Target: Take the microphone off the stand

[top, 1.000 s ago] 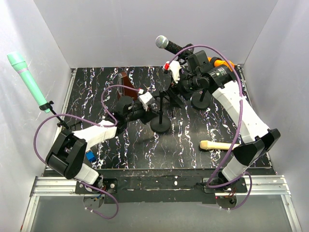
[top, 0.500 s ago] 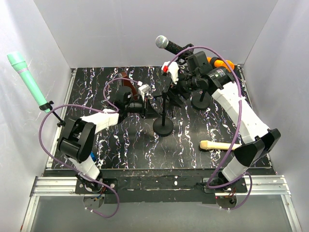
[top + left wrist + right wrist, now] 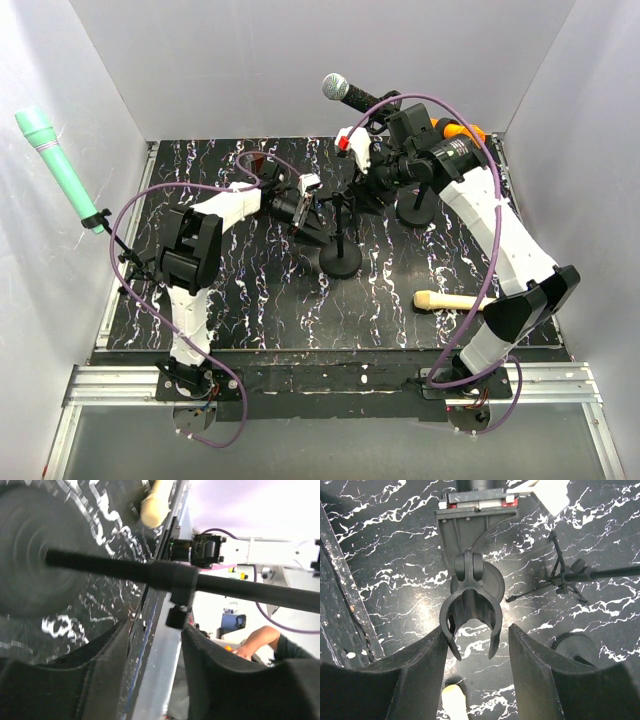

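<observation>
The black marbled table point(image 3: 250, 300) is filling the floor of the white booth, and both arms are reaching in toward the middle of it. The right arm point(image 3: 500, 235) is stretching up from the near right corner and the left arm point(image 3: 225, 205) is folding across from the left.

Between them the round-based stand point(image 3: 340, 262) is standing upright. Over by the left wall a tripod stand point(image 3: 110, 235) is holding a teal microphone point(image 3: 50, 155) tilted up and outward.

At the back a black microphone point(image 3: 345, 92) with a silver grille is poking out above the right wrist. What is carrying it is hidden behind the arm.

The cream microphone point(image 3: 450, 300) is lying flat on the table, in no clip, to the near right of the stand's base and well apart from it.

Through the right wrist camera, the right gripper point(image 3: 476, 628) is hovering over the stand's clip point(image 3: 470, 612). Its fingers are spread on either side of the clip and are not squeezing it. The clip's C-shaped mouth is holding nothing.

Through the left wrist camera, the left gripper point(image 3: 156, 630) is sitting just beside the stand's pole. Its fingers are parted and nothing is pinched between them. The pole's clamp knob point(image 3: 176, 616) is showing right at the top of the gap.
</observation>
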